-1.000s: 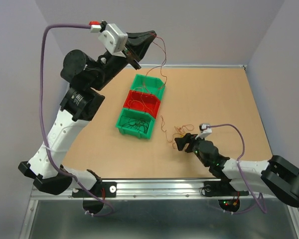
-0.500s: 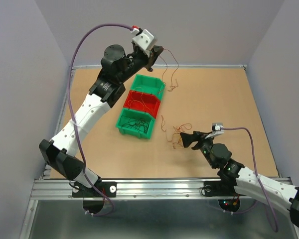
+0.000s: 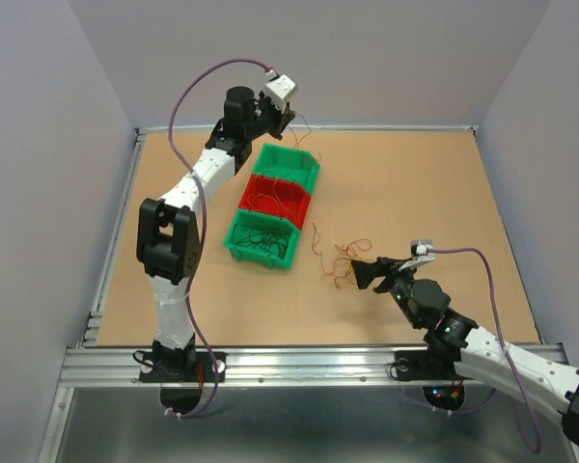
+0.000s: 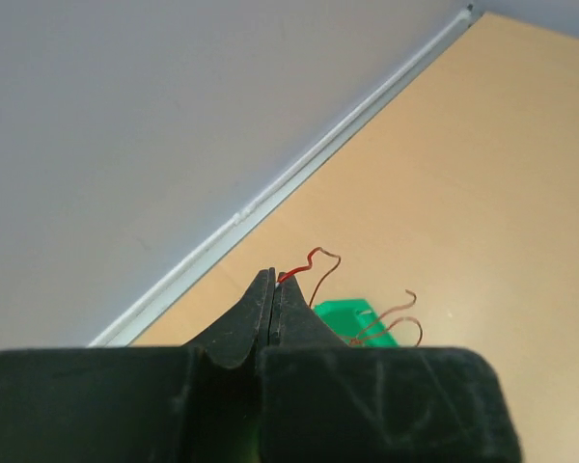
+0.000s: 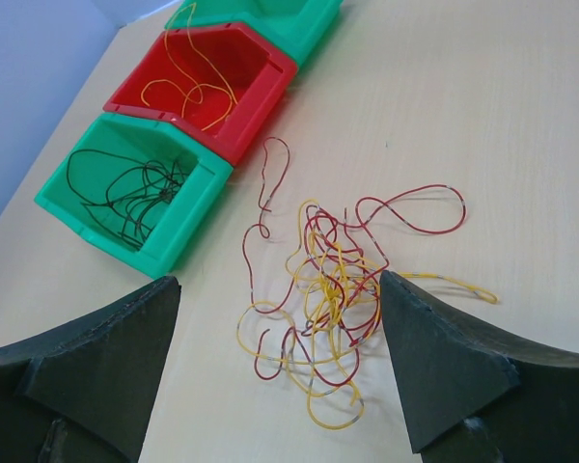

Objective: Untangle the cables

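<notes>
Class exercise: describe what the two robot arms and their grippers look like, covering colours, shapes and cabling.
Both arms mix white link shells with black joint housings. A thick purple cable loops along the left arm, another along the right. The left gripper and right gripper have matte black, wedge-shaped fingers. Small white camera modules sit at each wrist.

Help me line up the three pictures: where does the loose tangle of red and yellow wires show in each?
Top external: tangle on the table, centre-right, beside the right claw.
Left wrist: not in view.
Right wrist: tangle centre, between the open fingers.
Shared landmark: far green bin.
</notes>
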Robot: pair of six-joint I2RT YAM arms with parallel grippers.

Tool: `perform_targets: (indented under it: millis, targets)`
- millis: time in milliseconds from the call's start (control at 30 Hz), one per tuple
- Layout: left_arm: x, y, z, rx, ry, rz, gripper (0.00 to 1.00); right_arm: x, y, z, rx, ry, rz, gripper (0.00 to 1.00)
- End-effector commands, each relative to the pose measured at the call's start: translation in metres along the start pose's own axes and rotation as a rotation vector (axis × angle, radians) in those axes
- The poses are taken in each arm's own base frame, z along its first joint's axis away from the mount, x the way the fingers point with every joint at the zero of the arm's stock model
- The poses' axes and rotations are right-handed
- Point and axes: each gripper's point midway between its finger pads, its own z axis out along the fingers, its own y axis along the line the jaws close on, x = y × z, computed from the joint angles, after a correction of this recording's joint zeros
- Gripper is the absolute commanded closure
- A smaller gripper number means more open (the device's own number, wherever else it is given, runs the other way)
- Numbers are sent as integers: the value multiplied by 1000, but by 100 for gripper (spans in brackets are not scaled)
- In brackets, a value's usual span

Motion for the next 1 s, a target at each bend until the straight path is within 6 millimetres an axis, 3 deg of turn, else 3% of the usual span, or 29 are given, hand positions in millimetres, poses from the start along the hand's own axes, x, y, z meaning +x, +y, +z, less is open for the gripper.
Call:
perform_targets:
  millis: [0, 267, 400, 433, 467, 700, 833, 967]
  targets:
    - [-38, 5, 4, 12, -80, 108, 100, -12, 7, 0, -14, -29, 0, 11]
    - [18, 18, 21, -11, 17, 149, 100, -12, 7, 0, -14, -29, -3, 11]
    - [55, 50, 29, -162, 147, 140, 100, -9, 6, 0, -13, -22, -2, 11]
    - [45, 61, 31, -200, 146, 151, 100, -9, 6, 0, -13, -22, 0, 11]
    - [68, 65, 36, -217, 198, 141, 100, -8, 6, -1, -14, -20, 1, 11]
    - [121, 123, 17, -605, 371, 81, 100, -8, 7, 0, -21, -20, 4, 11]
    - [137, 136, 2, -751, 414, 47, 100, -8, 7, 0, -17, -20, 1, 11]
    - [142, 129, -8, -751, 446, 61, 100, -9, 7, 0, -14, -21, 0, 11]
